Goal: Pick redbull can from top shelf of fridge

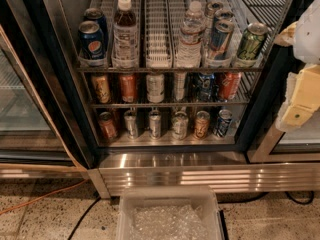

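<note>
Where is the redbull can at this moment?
The redbull can sits at the front of the top shelf, right of centre, between the water bottle and the green can; the gripper is outside, at the right edge.

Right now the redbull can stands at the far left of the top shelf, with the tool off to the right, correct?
Not quite. The far left of the top shelf holds Pepsi cans; the redbull can stands toward the right, between the water bottle and the green can. The tool is indeed off to the right, as the camera view shows.
</note>
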`<state>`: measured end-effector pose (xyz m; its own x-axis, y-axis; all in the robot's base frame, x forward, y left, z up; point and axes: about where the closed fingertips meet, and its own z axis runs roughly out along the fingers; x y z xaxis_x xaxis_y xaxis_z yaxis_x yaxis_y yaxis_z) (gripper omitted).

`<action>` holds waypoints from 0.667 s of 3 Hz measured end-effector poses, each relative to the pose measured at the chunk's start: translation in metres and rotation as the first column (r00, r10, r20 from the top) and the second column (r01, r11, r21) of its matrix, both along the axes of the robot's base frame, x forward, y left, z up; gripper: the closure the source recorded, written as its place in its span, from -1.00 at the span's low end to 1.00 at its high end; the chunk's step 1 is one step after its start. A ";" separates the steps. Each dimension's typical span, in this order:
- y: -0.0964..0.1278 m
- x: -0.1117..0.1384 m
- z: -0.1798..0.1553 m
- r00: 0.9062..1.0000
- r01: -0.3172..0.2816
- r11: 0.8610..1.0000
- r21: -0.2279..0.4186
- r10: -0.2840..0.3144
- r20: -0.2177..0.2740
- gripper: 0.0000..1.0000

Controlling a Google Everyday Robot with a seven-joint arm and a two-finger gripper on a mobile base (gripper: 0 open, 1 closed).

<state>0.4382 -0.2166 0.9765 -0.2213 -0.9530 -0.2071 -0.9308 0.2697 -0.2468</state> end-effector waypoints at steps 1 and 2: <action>0.000 0.000 0.000 1.000 0.000 1.000 0.000 0.000 0.000 -1.00; 0.000 0.000 0.000 1.000 0.000 1.000 0.000 0.000 0.000 -0.62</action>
<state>0.4382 -0.2166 0.9765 -0.2212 -0.9530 -0.2071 -0.9307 0.2697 -0.2469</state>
